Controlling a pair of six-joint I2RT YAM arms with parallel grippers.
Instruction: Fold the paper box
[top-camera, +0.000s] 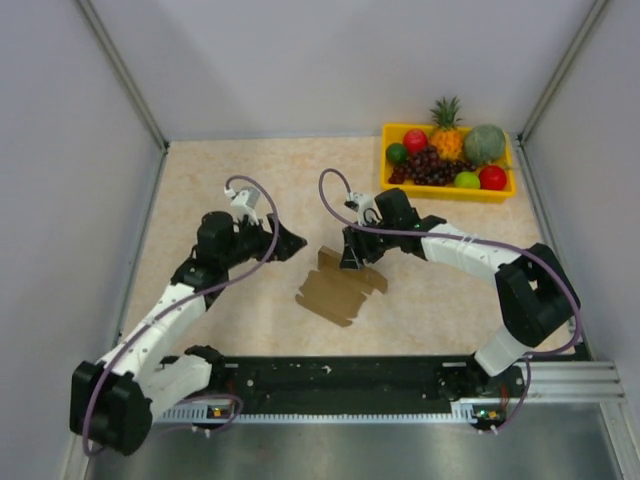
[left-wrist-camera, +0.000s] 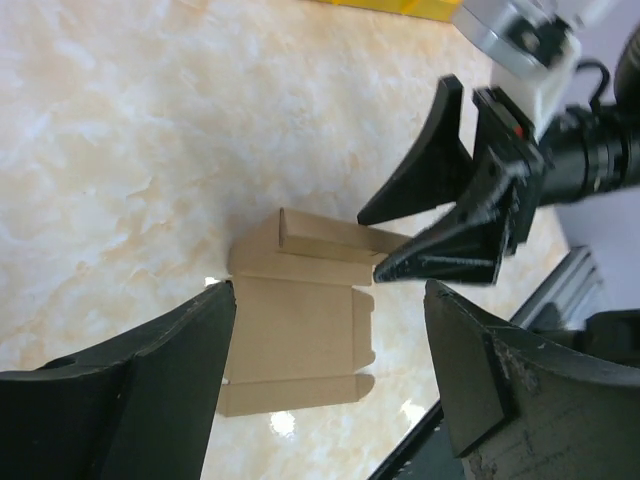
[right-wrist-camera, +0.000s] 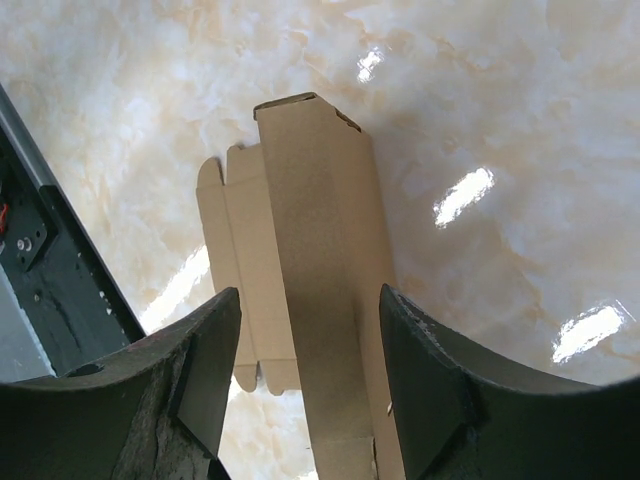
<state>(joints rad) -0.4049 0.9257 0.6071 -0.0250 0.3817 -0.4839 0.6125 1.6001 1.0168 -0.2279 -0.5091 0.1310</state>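
Paper box (top-camera: 338, 288) mid-tabletop (top-camera: 250, 175), far flap raised. Right gripper (top-camera: 350, 261) fingers apart, straddling flap; contact unclear. Left gripper (top-camera: 298, 243) at box's 10 o'clock, fingers apart. Fruit tray (top-camera: 450, 194) well apart, 1 o'clock.

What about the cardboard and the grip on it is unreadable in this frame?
Right wrist view: whether the right gripper fingers pinch the paper box flap, which runs off the bottom edge.
Top view: the box's far edge, under the right gripper.
Left wrist view: the box's lower left corner, behind a left gripper finger.
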